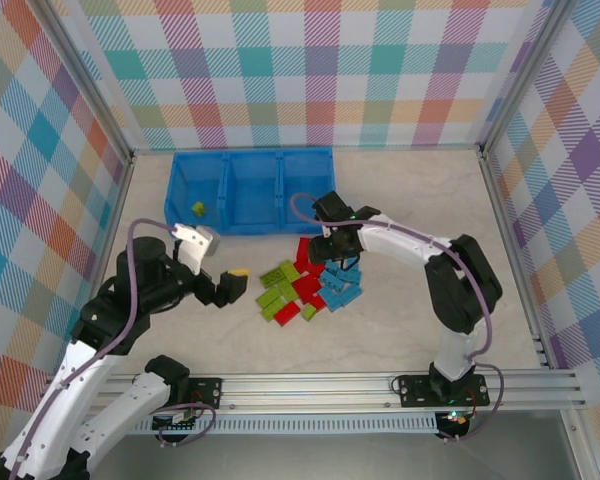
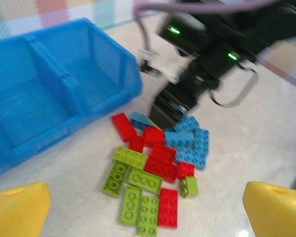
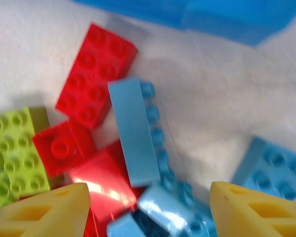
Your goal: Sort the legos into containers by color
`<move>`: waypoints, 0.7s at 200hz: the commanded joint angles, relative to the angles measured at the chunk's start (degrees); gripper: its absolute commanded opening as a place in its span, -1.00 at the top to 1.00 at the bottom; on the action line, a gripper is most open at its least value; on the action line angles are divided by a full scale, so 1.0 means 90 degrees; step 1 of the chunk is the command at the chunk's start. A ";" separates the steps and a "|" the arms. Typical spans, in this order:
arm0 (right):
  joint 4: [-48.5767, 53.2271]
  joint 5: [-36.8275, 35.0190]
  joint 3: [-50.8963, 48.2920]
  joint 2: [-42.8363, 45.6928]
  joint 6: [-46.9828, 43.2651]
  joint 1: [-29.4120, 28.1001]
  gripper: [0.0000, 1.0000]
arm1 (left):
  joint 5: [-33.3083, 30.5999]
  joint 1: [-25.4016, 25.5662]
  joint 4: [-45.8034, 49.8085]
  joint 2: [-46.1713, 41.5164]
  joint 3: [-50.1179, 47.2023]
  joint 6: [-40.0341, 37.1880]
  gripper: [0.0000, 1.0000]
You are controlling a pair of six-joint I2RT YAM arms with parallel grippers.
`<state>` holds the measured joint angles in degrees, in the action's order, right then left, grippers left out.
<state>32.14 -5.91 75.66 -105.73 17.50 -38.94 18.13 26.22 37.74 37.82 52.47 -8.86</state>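
REMOTE CELL: My right gripper [image 3: 148,210] hangs over the legos [image 1: 305,285], jaws wide apart and holding nothing, with a light blue brick [image 3: 133,133] on its side just beneath. The heap of green, red and blue bricks sits on the table [image 1: 420,200] just in front of the tray [image 1: 250,153], toward its right end. One green brick [image 1: 198,208] lies in the tray's left compartment. My left gripper [image 1: 230,284], also spread and empty, hovers beside the heap on its left.

I take the blue brick to be the pick in hand. It wants a straight descent, the jaws closing on its studded face and underside, as they seem lined up to do. A red brick [image 3: 96,74] lies against or just beside its far end (I cannot tell which). More blue crowds the near end, so a skewed close could drag neighbours along.

The table is pale, stone-patterned and faintly glossy, so I expect nudged bricks to slide. Pastel plaid panels [image 1: 310,70] wall the cell on three sides.
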 commanded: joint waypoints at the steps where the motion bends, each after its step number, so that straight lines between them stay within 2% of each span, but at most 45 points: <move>1: -0.0432 0.0225 0.0318 -0.0344 -0.0138 0.0019 -0.19 | 0.0984 0.0046 -0.0190 -0.0023 -0.0275 -0.0736 -1.00; 41: -0.0466 0.0422 0.0600 -0.1006 -0.0020 0.0137 0.19 | 0.0959 0.0043 -0.0283 0.0069 -0.0436 -0.0934 -1.00; 75: -0.0390 0.0429 0.0538 -0.0964 -0.0067 0.0137 0.51 | 0.0944 0.0046 -0.0427 0.0108 -0.0574 -0.0883 -1.00; 110: -0.0314 0.0185 0.0332 -0.0117 -0.0234 0.0137 0.63 | 0.0826 0.0046 -0.0514 0.0163 -0.0623 -0.0938 -1.00; 140: -0.1124 0.0015 -0.0041 0.1069 -0.0287 0.0130 0.68 | 0.0466 0.0046 -0.0716 0.0172 -0.0805 -0.0929 -1.00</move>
<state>28.27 -4.25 76.40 -106.34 16.40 -37.87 24.34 26.22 33.91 39.31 46.57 -16.32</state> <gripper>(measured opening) 0.259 0.998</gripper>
